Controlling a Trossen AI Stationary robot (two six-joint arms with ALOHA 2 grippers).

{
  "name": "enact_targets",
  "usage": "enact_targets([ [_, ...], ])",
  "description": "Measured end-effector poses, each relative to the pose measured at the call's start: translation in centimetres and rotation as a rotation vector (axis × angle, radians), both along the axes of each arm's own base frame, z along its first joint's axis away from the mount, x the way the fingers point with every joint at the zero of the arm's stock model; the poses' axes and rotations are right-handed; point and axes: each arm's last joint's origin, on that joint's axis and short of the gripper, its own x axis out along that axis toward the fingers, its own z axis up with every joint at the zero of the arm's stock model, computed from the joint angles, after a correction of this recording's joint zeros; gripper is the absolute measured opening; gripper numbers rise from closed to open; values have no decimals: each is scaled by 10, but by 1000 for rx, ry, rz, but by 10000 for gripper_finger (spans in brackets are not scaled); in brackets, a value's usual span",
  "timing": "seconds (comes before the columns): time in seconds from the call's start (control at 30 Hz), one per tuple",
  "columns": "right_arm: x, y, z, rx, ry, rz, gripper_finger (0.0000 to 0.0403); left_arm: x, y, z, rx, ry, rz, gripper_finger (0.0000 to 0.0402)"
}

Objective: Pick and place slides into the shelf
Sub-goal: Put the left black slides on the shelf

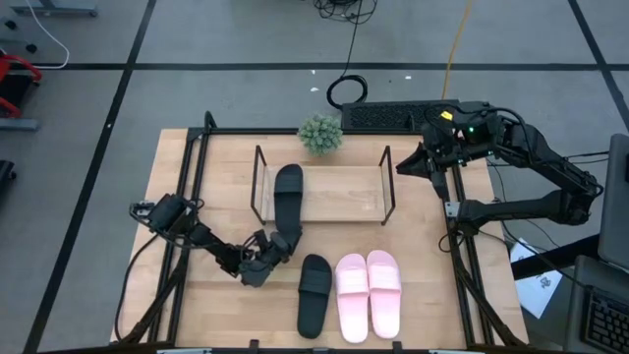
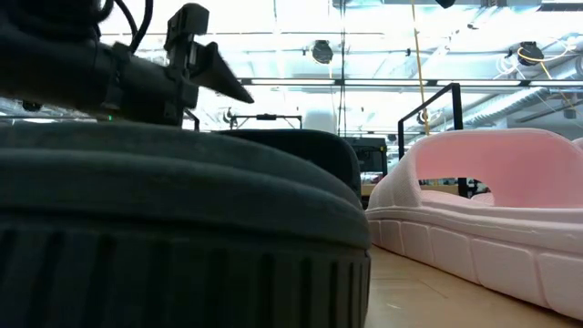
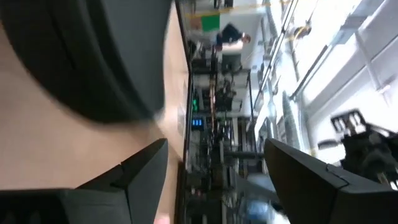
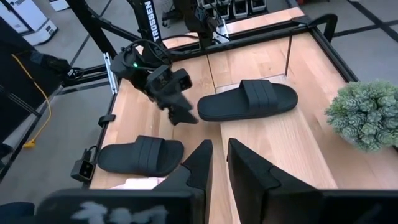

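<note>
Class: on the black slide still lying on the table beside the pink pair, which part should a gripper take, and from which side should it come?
Grip the black slide across its wide strap or one side edge, coming from above. It lies flat, sole down, with a pink slide close on one side, so the open side nearer the left gripper looks easier.

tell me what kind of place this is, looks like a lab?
Probably a robotics lab or workshop: a framed wooden table on a bare taped floor, cables trailing behind it, and racks of equipment under industrial ceiling lighting beyond.
</note>
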Motion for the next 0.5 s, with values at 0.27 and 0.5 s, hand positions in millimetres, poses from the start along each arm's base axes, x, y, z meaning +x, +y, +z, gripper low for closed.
enact_targets([
  [0.27,9,10,-23,-63,12,273,43,-19,-41,29,68,-20,-29,266],
  [0.5,31,26,-59,-177,29,494,43,-65,-67,95,243,137,-3,267],
])
